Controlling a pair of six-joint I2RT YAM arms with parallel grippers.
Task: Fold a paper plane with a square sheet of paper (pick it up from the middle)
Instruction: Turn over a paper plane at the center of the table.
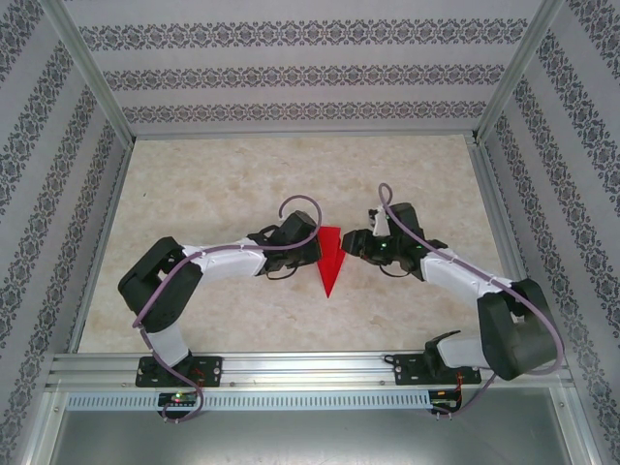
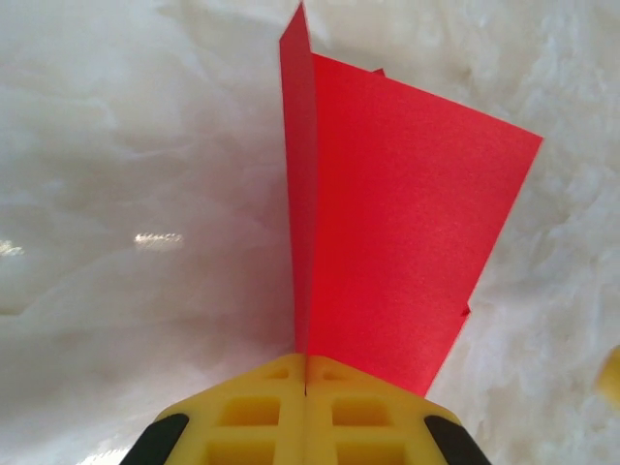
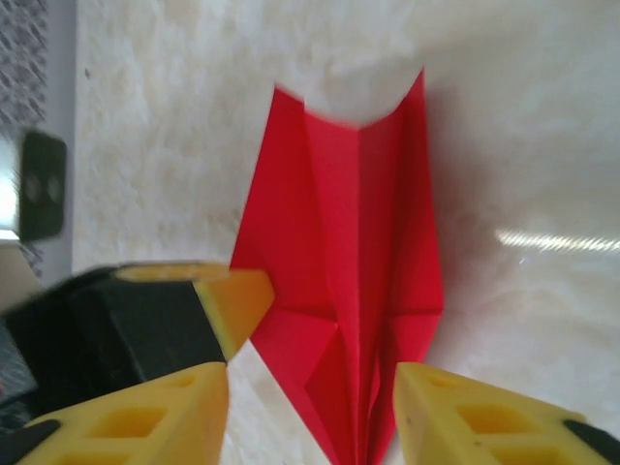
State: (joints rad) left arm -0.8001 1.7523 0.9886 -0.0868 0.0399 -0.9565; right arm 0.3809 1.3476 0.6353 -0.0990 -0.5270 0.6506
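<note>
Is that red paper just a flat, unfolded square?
No, the paper plane is folded into a narrow shape with a centre crease, tapering to a point at one end.

matt red paper plane [image 2: 387, 223] on glossy marbled table [image 2: 116, 194]

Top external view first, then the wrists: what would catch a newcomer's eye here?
The bright red plane stands out at the middle of the pale table, between the two gripper tips, with its point toward the arm bases. The left gripper is shut on it, while the right gripper straddles it with jaws apart.
</note>
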